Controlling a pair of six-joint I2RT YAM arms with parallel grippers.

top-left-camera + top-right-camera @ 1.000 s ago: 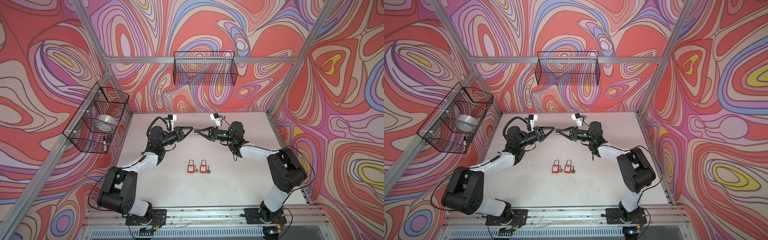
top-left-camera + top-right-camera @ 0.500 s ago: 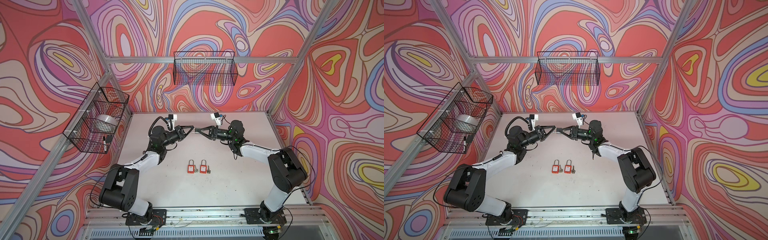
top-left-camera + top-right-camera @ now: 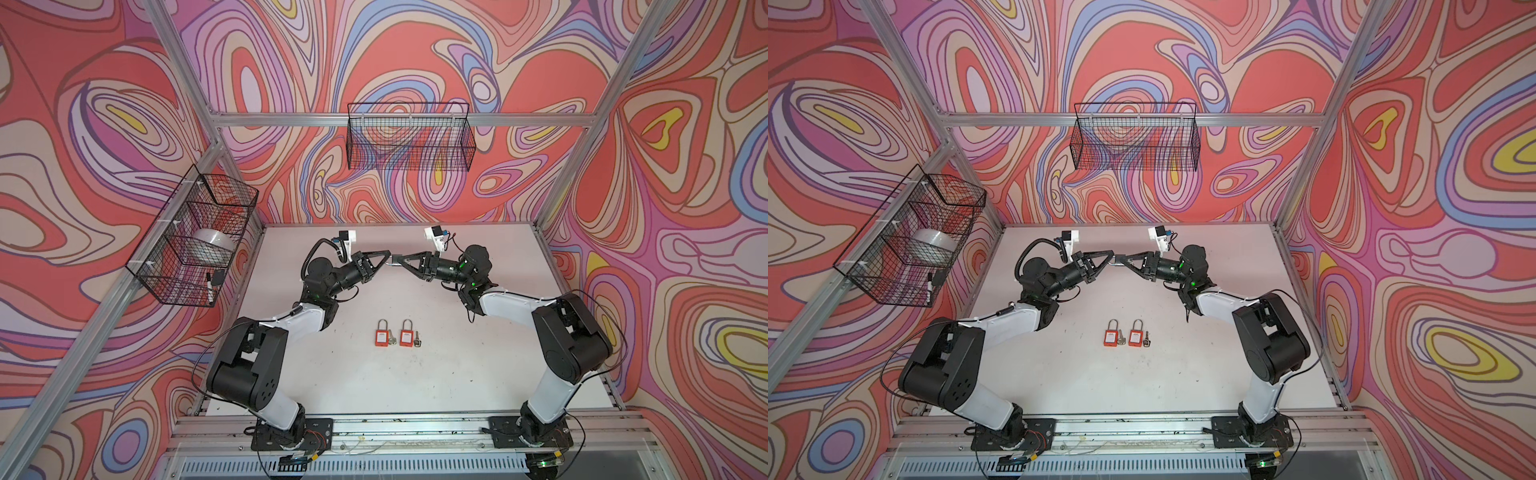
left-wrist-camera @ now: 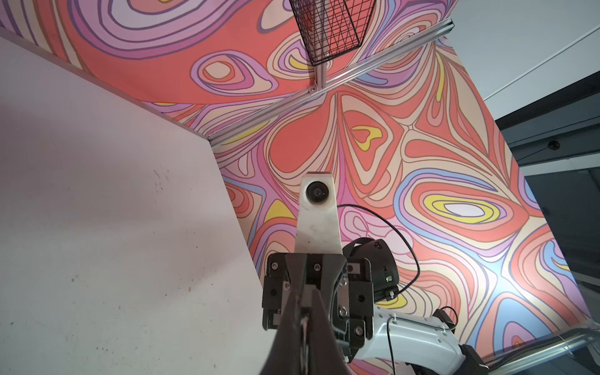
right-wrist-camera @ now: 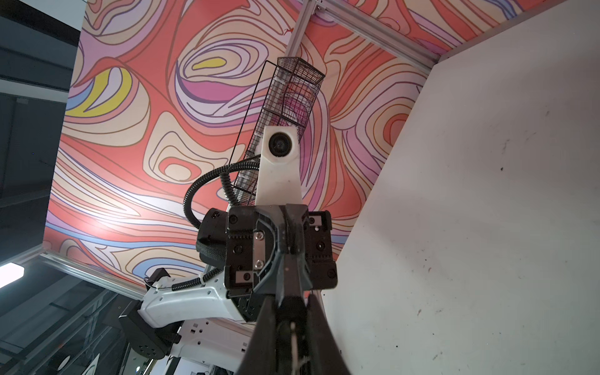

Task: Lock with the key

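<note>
**Locks Lie Untouched While Grippers Meet Tip to Tip**

Nearest the arm bases, in the middle of the table (image 3: pixel 457 374), we find two red padlocks side by side: the left padlock (image 3: pixel 381 336) and the right padlock (image 3: pixel 406 336). Each has a key just beside its body, the left key (image 3: pixel 392 340) and the right key (image 3: pixel 417 341). Nothing holds any of them.

We judge the pickup to be the risky part. The keys lie flat and thin against the tabletop, so a pinch could skid one away. They also sit so close to the lock bodies that a finger could shove a padlock askew. With two matching pairs, the wrong key could be taken to a lock.

Each padlock lies flat with its long axis running front to back, shackle toward the back wall. The keys lie roughly along the same line. Which end is the blade is too small for us to tell.

Farther back, well apart from the locks, the left gripper (image 3: pixel 389 261) and right gripper (image 3: pixel 400 262) hover nose to nose. Both have their fingers drawn narrow, nearly together. We cannot tell whether anything thin sits between them. A careless move here could knock the tips together.

Beyond them, a wire basket (image 3: pixel 409 141) hangs on the back wall.
</note>
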